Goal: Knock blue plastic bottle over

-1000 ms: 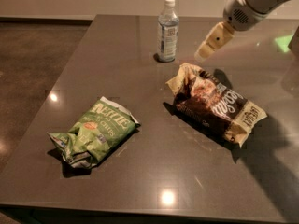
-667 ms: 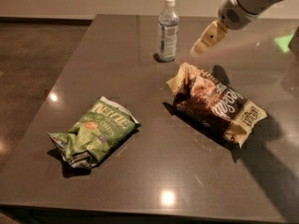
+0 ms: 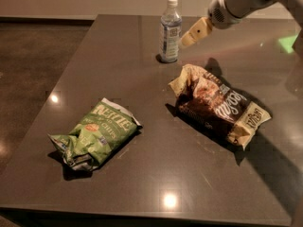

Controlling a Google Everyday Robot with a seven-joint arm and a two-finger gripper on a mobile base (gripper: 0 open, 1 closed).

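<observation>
The blue plastic bottle [image 3: 170,30] stands upright near the far edge of the dark table [image 3: 156,174]. It is clear and bluish, with a white cap and a white-and-blue label. My gripper [image 3: 187,40] reaches in from the upper right on a white arm. Its tan tip hangs just right of the bottle at label height, very close to it; I cannot tell if it touches.
A brown and cream snack bag [image 3: 218,103] lies right of centre, below the gripper. A green chip bag [image 3: 97,134] lies at the front left. The floor [image 3: 33,65] drops away left of the table edge.
The gripper has moved left and slightly up, closing the gap to the bottle. The bottle still stands upright in the same place.
</observation>
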